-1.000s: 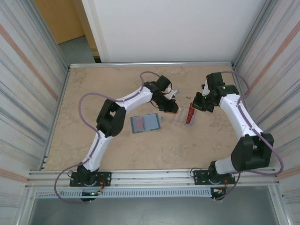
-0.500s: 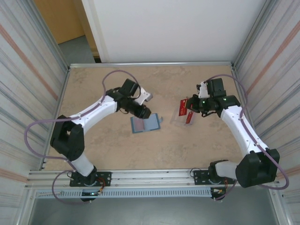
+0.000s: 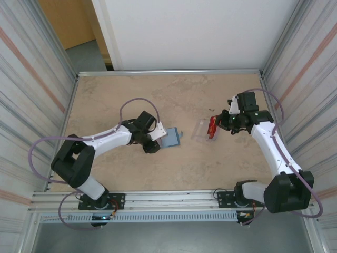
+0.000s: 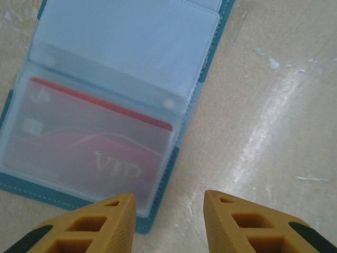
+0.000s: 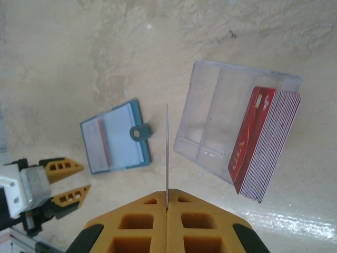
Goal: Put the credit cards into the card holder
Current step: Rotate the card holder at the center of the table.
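Beside the card holder (image 5: 116,138), a clear case (image 5: 210,118) holds credit cards (image 5: 254,142).

Red credit card (image 4: 87,147) inside open card holder (image 4: 131,42), beside parted pincer (image 4: 169,204).

White arms, black joints, purple cabling
The left arm (image 3: 108,139) and right arm (image 3: 269,141) are wearing white shells over black joints, each trailing a looping purple cable (image 3: 32,153); the fingers (image 4: 100,226) are showing hollow-celled yellow-orange plastic, and a green light seems to be glowing by the left base (image 3: 100,202).
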Action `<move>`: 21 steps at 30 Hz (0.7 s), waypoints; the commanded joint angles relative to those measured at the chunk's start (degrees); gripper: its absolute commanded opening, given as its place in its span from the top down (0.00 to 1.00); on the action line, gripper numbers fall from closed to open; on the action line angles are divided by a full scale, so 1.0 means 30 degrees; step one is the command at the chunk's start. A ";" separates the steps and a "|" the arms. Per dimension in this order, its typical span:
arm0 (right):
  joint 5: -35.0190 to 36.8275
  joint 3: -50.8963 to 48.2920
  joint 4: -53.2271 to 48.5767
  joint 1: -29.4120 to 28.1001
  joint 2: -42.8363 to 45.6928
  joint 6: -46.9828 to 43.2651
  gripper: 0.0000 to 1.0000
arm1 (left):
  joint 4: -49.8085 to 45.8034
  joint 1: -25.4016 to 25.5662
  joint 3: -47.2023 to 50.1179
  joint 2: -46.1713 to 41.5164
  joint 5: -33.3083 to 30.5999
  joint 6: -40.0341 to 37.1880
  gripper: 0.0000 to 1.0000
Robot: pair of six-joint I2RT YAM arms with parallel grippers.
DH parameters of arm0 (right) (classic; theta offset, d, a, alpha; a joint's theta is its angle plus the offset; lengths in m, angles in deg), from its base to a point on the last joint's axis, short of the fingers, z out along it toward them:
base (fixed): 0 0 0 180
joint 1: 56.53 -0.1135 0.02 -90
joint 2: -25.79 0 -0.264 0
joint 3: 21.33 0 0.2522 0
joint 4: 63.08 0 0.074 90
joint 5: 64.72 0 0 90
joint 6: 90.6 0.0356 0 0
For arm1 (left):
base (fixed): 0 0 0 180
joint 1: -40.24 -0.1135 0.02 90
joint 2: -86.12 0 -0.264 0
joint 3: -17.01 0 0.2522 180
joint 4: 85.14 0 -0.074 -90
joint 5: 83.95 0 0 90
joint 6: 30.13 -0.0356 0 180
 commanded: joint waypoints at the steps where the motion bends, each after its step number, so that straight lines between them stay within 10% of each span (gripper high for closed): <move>1: -0.0493 -0.0619 -0.0073 -0.0041 0.1096 -0.0267 1.00 | 0.1041 0.0437 0.0489 0.0710 -0.1990 -0.1804 0.61; 13: -0.0934 -0.1520 -0.0020 -0.0178 0.2345 -0.0438 1.00 | 0.3160 -0.0084 0.1254 0.1424 -0.5472 -0.3909 0.58; 21: -0.1051 -0.1927 0.1931 -0.1986 0.1694 0.0470 1.00 | 0.0255 -0.0639 0.0065 -0.0009 -0.2819 -0.3928 0.54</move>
